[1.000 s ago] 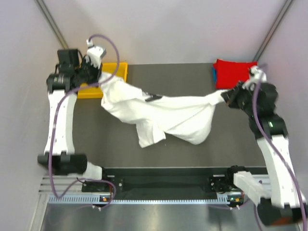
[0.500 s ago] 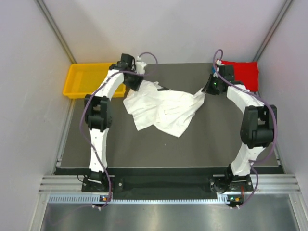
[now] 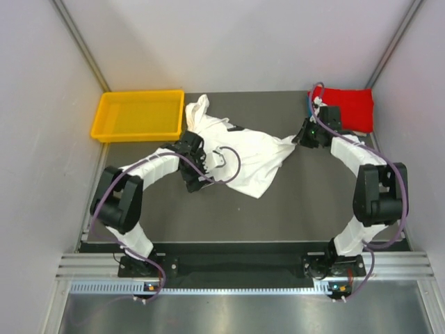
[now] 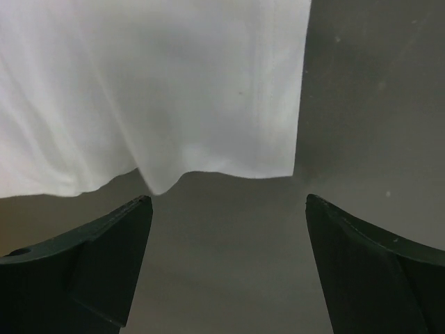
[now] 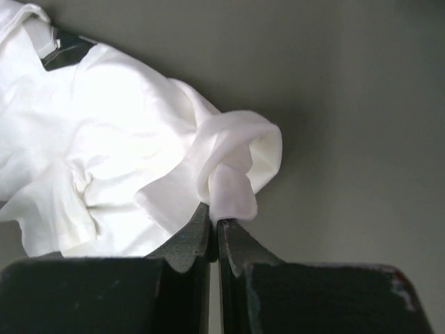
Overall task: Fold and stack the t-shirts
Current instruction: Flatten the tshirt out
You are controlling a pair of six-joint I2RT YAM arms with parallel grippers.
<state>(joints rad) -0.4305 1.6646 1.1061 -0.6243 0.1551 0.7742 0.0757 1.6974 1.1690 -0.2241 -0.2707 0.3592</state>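
White t-shirt (image 3: 243, 153): it is laid crumpled and unfolded on the upper middle of the dark table (image 3: 313, 202). A dark patch at the neck is turned up near its top edge. One lobe of cloth is pushed up toward the upper left, just beside the tray. A bunched corner is drawn out toward the upper right.

Left gripper (image 4: 228, 202): it is held wide apart, low over the table, at the shirt's lower left edge. In the wrist view the hem is seen across the upper part of the frame, just beyond the two dark fingers (image 4: 104, 257). No cloth is caught between them, and bare table is seen in the gap.

Right gripper (image 5: 215, 226): it is closed tight on a small rolled fold at the shirt's right corner. The fold is pinched between the fingertips at the bottom centre of the wrist view. The rest of the shirt is spread toward the upper left of that view.

Red t-shirt (image 3: 351, 106): it is folded into a rectangle in the upper right corner of the table. It is just behind the right gripper and apart from the white shirt.

Yellow tray (image 3: 139, 115): it is set at the upper left, on the table's corner, with its right end near the shirt's upper lobe.
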